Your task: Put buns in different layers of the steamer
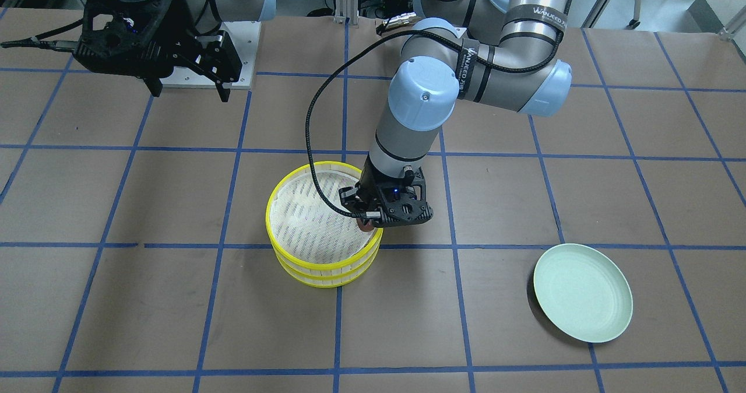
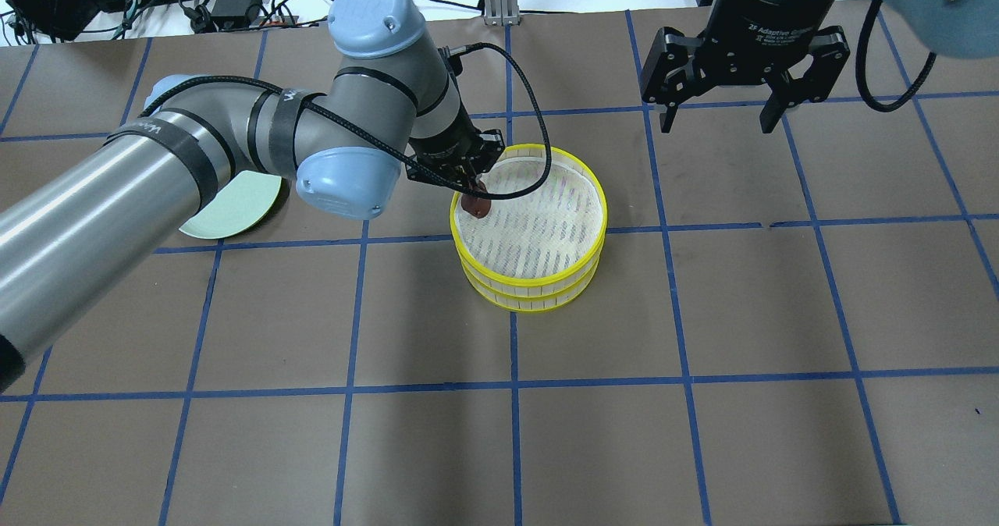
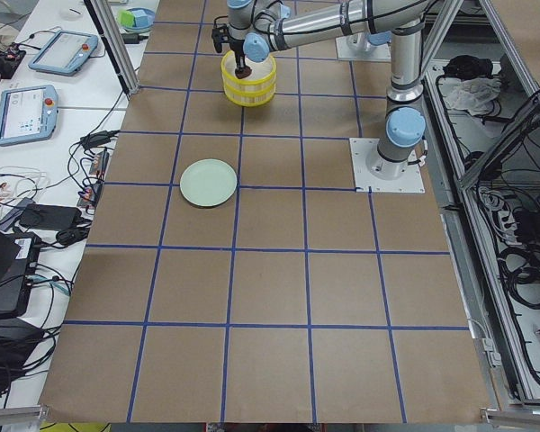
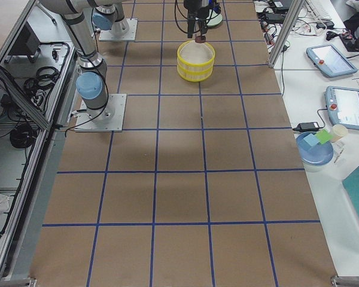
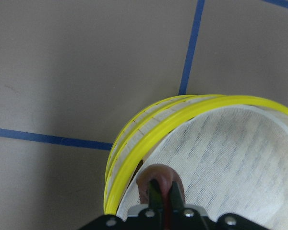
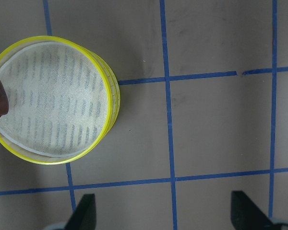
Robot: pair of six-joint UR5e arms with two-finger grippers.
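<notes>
Pale green round plate [image 1: 583, 293] nearest you carries nothing. Beyond it, the left pincer [image 5: 162, 191] is clenched on the dark reddish-brown oblong bun [image 2: 476, 207] at the rim of the yellow-rimmed top steamer tray [image 1: 309, 218], its white mesh otherwise bare. The lower tray [image 1: 326, 277] is stacked beneath, so this is likely the last placement. Farthest, the right pincer [image 1: 190, 94] hangs spread.
</notes>
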